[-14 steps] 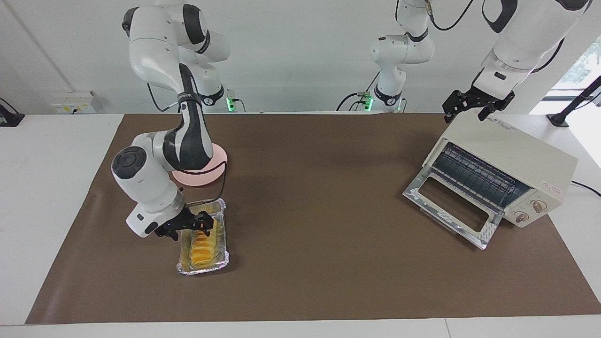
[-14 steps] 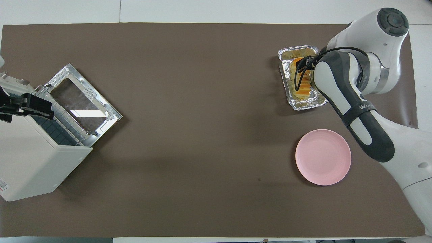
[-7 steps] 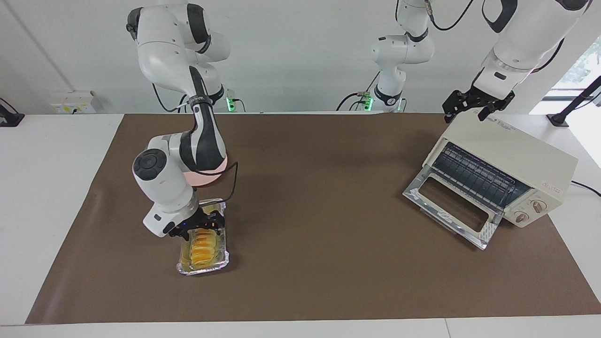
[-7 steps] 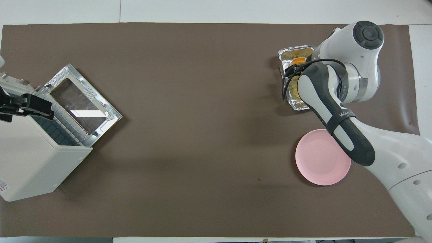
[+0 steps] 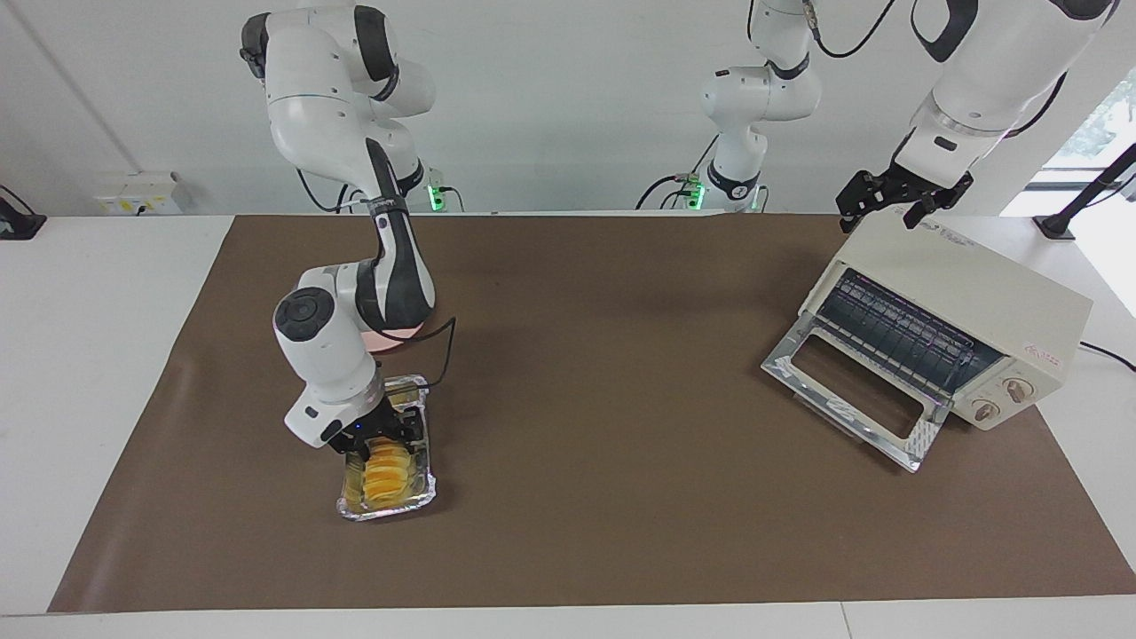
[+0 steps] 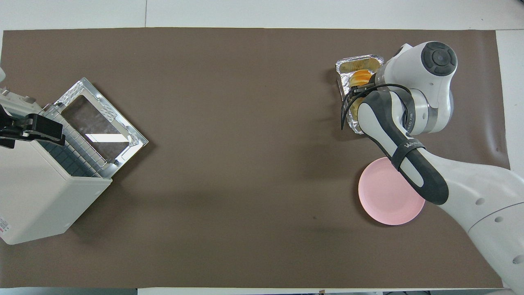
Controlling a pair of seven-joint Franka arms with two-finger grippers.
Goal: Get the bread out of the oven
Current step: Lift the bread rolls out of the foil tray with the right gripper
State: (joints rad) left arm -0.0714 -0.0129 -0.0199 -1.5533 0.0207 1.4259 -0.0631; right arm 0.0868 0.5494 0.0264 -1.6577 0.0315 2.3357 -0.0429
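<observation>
Bread (image 5: 383, 475): lying in foil tray (image 5: 424, 490), lower left of facing view.
Right gripper (image 5: 380, 434): hanging over bread; finger state unreadable.
Left gripper (image 5: 890, 203): waiting above oven (image 5: 976, 306); fingers open.
Oven door: lying open.

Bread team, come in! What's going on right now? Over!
Right gripper down at bread in foil tray. Left gripper waits over oven, door down. Nothing in the way.
</observation>
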